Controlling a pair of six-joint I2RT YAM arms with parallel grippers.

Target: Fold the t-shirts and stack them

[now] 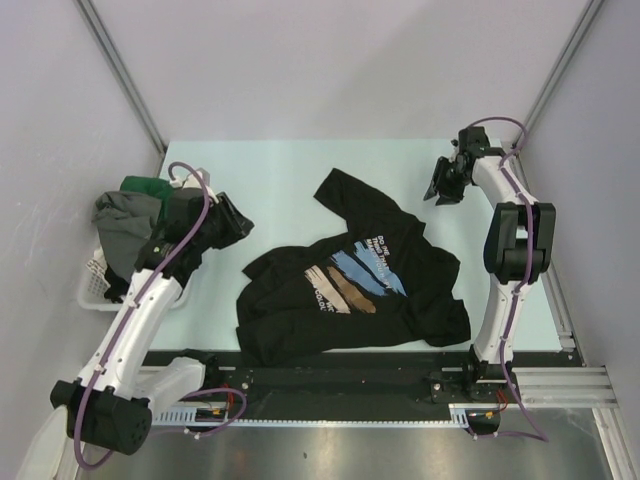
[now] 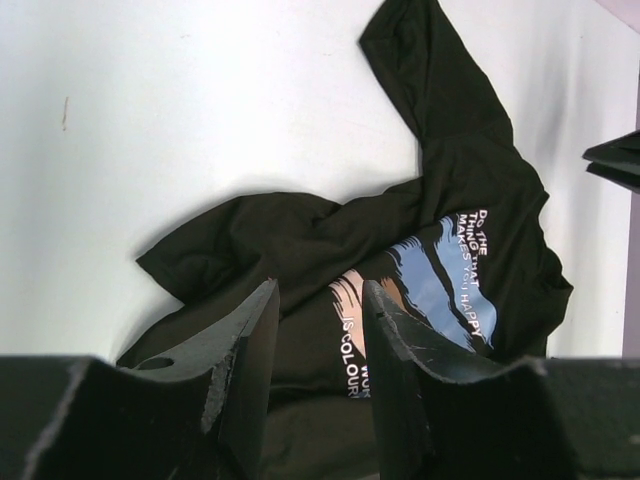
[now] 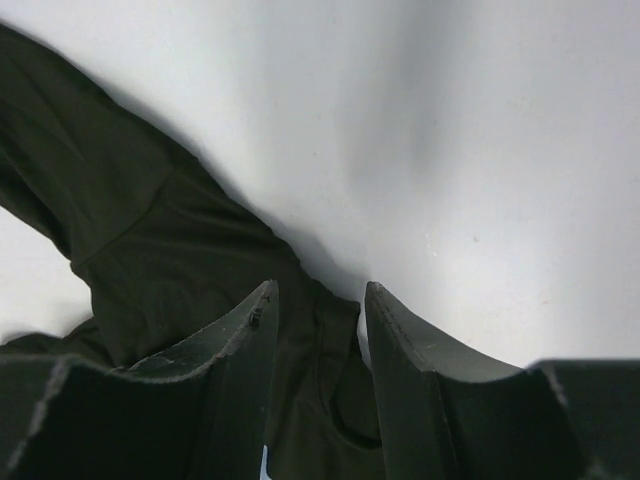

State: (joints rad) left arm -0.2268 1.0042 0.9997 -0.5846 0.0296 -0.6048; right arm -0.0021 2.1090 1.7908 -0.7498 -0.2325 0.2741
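Pale-green tabletop [image 1: 280, 170] carries the black printed t-shirt [image 1: 350, 290], crumpled at centre. Cloth is light, limp, likely to bunch: grasp at shoulder seams or hem corners. Left tool [image 2: 320, 292] and right tool [image 3: 318, 292] hover part-open, empty.

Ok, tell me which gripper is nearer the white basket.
Left. The left gripper hovers close beside the basket; the right gripper is at the table's far side, beyond the black printed t-shirt.
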